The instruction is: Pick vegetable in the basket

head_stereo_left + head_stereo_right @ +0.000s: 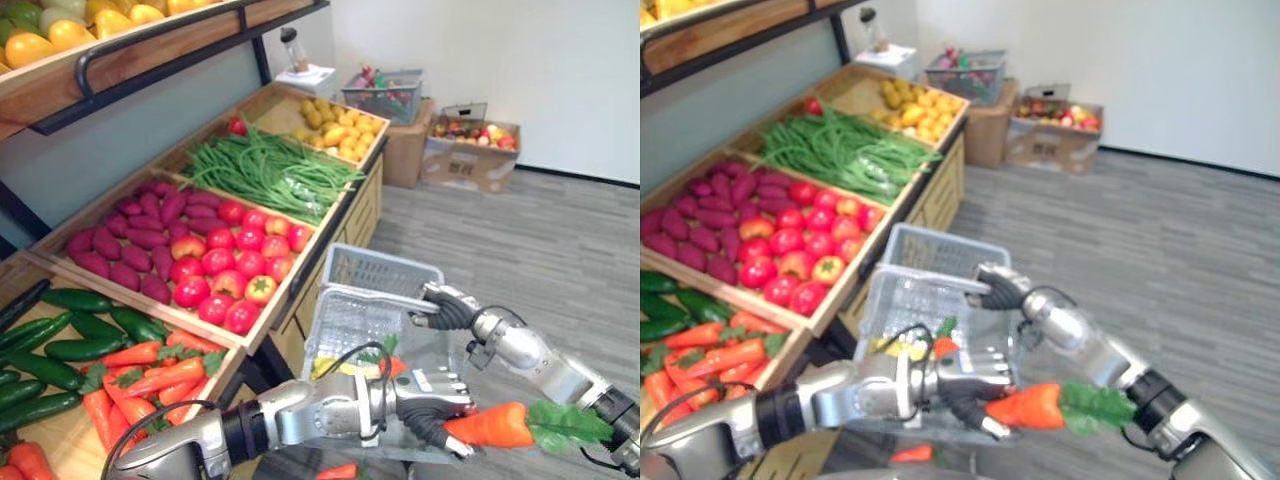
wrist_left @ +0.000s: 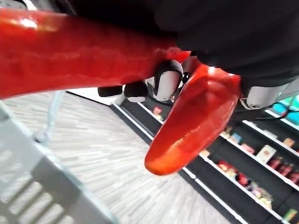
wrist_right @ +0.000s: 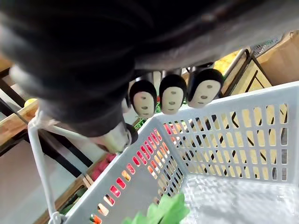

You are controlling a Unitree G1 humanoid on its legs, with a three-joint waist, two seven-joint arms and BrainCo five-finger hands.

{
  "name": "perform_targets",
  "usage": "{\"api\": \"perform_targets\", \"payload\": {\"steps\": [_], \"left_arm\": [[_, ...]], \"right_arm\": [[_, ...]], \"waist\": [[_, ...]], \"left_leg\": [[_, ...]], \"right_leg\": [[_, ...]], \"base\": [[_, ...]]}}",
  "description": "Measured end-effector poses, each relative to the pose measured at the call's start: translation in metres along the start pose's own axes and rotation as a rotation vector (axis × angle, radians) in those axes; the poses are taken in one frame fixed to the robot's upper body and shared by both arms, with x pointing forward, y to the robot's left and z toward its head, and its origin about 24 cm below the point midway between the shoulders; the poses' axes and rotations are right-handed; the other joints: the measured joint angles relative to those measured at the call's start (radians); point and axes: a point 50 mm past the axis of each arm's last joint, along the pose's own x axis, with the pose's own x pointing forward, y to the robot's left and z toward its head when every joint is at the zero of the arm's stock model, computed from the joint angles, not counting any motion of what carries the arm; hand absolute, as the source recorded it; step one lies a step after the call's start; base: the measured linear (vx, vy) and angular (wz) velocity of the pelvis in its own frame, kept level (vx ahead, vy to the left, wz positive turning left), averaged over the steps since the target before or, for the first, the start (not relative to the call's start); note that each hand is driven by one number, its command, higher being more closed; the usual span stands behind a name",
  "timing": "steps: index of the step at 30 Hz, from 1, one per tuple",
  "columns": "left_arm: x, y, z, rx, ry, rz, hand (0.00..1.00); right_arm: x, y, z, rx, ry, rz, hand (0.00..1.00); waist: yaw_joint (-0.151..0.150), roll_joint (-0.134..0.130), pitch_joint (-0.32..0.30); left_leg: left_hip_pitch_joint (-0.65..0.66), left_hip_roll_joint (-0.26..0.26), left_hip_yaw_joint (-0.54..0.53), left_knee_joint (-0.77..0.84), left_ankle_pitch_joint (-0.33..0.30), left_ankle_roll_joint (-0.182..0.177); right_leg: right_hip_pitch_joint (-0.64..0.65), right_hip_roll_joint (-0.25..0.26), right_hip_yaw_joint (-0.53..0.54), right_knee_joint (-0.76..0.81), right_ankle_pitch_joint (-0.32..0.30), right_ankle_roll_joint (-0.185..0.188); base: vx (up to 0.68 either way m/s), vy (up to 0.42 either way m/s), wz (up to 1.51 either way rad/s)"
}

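Our left hand clamps the carrot just near-right of the basket (our right hand grips it); released here, we risk it dropping outside the rim.

Orange carrot, green top; pale grey slotted basket; grey striped floor.

I'm in a grocery shop: a wooden stand holds tomatoes, beans, cucumbers and carrots, with fruit boxes beyond it.
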Motion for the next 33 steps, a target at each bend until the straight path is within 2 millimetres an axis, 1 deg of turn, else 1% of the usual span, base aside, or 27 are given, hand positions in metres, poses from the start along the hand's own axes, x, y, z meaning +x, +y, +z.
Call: {"api": "perform_targets", "payload": {"steps": [1, 3, 6, 7, 10, 11, 12, 14, 16, 17, 18, 20, 21, 22, 24, 28, 29, 33], "left_arm": [[0.002, 0.001, -0.003, 0.000, 0.016, 0.013, 1.00], [0.005, 0.002, -0.021, 0.045, 0.110, 0.044, 1.00], [0.008, 0.000, -0.024, 0.075, 0.119, 0.053, 1.00], [0.010, -0.002, -0.028, 0.095, 0.134, 0.058, 1.00], [0.020, -0.010, -0.034, 0.112, 0.164, 0.067, 1.00], [0.023, -0.013, -0.037, 0.124, 0.177, 0.064, 1.00], [0.027, -0.015, -0.039, 0.143, 0.184, 0.061, 1.00], [0.029, -0.017, -0.046, 0.186, 0.212, 0.030, 1.00], [0.024, -0.023, -0.061, 0.229, 0.295, -0.034, 1.00], [0.016, -0.023, -0.076, 0.225, 0.397, -0.038, 1.00], [0.007, -0.018, -0.090, 0.222, 0.492, -0.022, 1.00], [-0.006, -0.008, -0.104, 0.255, 0.570, -0.028, 1.00], [-0.011, -0.003, -0.109, 0.296, 0.589, -0.045, 1.00], [-0.012, -0.002, -0.111, 0.302, 0.596, -0.048, 1.00], [-0.014, -0.004, -0.113, 0.331, 0.601, -0.081, 1.00], [-0.018, -0.008, -0.117, 0.363, 0.605, -0.136, 1.00], [-0.020, -0.008, -0.119, 0.368, 0.607, -0.146, 0.00], [-0.030, -0.008, -0.125, 0.371, 0.646, -0.163, 0.00]], "right_arm": [[0.000, 0.001, 0.001, 0.008, -0.003, 0.000, 1.00], [0.001, 0.003, 0.002, 0.048, -0.011, -0.006, 1.00], [0.000, 0.001, 0.001, 0.064, -0.004, -0.018, 1.00], [0.000, -0.001, -0.001, 0.064, 0.006, -0.024, 1.00], [-0.002, -0.004, -0.008, 0.070, 0.047, -0.035, 1.00], [-0.003, -0.004, -0.012, 0.095, 0.068, -0.042, 1.00], [-0.004, -0.005, -0.017, 0.117, 0.092, -0.051, 1.00], [-0.004, -0.009, -0.018, 0.141, 0.095, -0.074, 1.00], [-0.003, -0.012, -0.016, 0.155, 0.085, -0.091, 1.00], [-0.003, -0.011, -0.014, 0.175, 0.073, -0.077, 1.00], [-0.003, -0.009, -0.014, 0.188, 0.072, -0.073, 1.00], [-0.005, -0.009, -0.016, 0.199, 0.078, -0.074, 1.00], [-0.006, -0.008, -0.017, 0.213, 0.082, -0.075, 1.00], [-0.007, -0.009, -0.018, 0.219, 0.085, -0.077, 1.00], [-0.008, -0.010, -0.018, 0.234, 0.082, -0.072, 1.00], [-0.009, -0.010, -0.019, 0.259, 0.081, -0.064, 1.00], [-0.011, -0.009, -0.020, 0.270, 0.086, -0.066, 1.00], [-0.014, -0.005, -0.022, 0.289, 0.094, -0.053, 1.00]], "waist": [[0.000, 0.000, 0.000], [-0.001, -0.002, 0.003], [-0.001, -0.001, 0.011], [-0.002, -0.003, 0.017], [-0.003, -0.005, 0.025], [-0.004, -0.005, 0.025], [-0.010, -0.004, 0.025], [-0.025, -0.004, 0.035], [-0.036, -0.007, 0.047], [-0.049, -0.009, 0.051], [-0.054, -0.012, 0.057], [-0.055, -0.013, 0.062], [-0.056, -0.013, 0.062], [-0.056, -0.013, 0.062], [-0.057, -0.013, 0.063], [-0.059, -0.016, 0.065], [-0.059, -0.017, 0.067], [-0.062, -0.017, 0.069]], "left_leg": [[-0.002, 0.000, -0.001, 0.000, 0.000, 0.000], [-0.010, -0.002, -0.002, -0.001, 0.001, 0.001], [-0.018, -0.005, -0.004, -0.004, 0.001, 0.002], [-0.027, -0.008, -0.015, -0.006, 0.003, 0.005], [-0.036, -0.020, -0.026, -0.020, 0.007, 0.012], [-0.038, -0.025, -0.028, -0.027, 0.009, 0.014], [-0.042, -0.037, -0.032, -0.040, 0.013, 0.020], [-0.047, -0.046, -0.049, -0.046, 0.013, 0.021], [-0.047, -0.057, -0.050, -0.055, 0.014, 0.023], [-0.049, -0.060, -0.051, -0.058, 0.015, 0.025], [-0.049, -0.063, -0.051, -0.059, 0.016, 0.025], [-0.052, -0.066, -0.053, -0.059, 0.015, 0.026], [-0.058, -0.066, -0.055, -0.059, 0.016, 0.026], [-0.061, -0.066, -0.055, -0.059, 0.016, 0.027], [-0.064, -0.070, -0.056, -0.059, 0.017, 0.028], [-0.064, -0.073, -0.060, -0.059, 0.017, 0.029], [-0.066, -0.074, -0.067, -0.059, 0.016, 0.030], [-0.081, -0.073, -0.082, -0.055, 0.010, 0.039]], "right_leg": [[-0.002, 0.000, 0.000, 0.000, 0.000, 0.000], [-0.010, -0.001, 0.000, 0.000, 0.000, 0.000], [-0.017, -0.005, -0.001, -0.003, 0.000, 0.000], [-0.018, -0.010, -0.003, -0.008, 0.001, 0.001], [-0.018, -0.018, -0.005, -0.019, 0.003, 0.005], [-0.018, -0.022, -0.005, -0.024, 0.003, 0.005], [-0.018, -0.030, -0.006, -0.033, 0.006, 0.009], [-0.019, -0.039, -0.009, -0.037, 0.007, 0.010], [-0.019, -0.045, -0.008, -0.041, 0.008, 0.013], [-0.019, -0.048, -0.007, -0.048, 0.011, 0.017], [-0.019, -0.050, -0.004, -0.051, 0.013, 0.019], [-0.019, -0.053, -0.004, -0.055, 0.016, 0.021], [-0.019, -0.055, -0.005, -0.065, 0.022, 0.021], [-0.019, -0.057, -0.005, -0.072, 0.026, 0.022], [-0.019, -0.061, -0.007, -0.090, 0.038, 0.023], [-0.019, -0.065, -0.007, -0.090, 0.038, 0.024], [-0.019, -0.066, -0.007, -0.091, 0.039, 0.025], [-0.019, -0.073, -0.010, -0.110, 0.052, 0.030]], "base": [[0.00, 0.031, 0.02], [0.01, 0.031, 0.00], [0.01, 0.035, 0.03], [0.01, 0.039, 0.14], [0.01, 0.043, 0.09], [0.02, 0.069, 0.07], [0.02, 0.060, 0.08], [0.01, 0.048, 0.09], [-0.01, 0.052, 0.02], [-0.02, 0.048, -0.02], [-0.01, 0.036, -0.02], [0.00, 0.000, 0.00], [0.00, 0.000, 0.00], [-0.01, 0.016, 0.04], [0.00, 0.000, 0.00], [0.00, 0.000, 0.00], [0.00, 0.000, 0.00], [-0.05, -0.008, 0.05]]}}
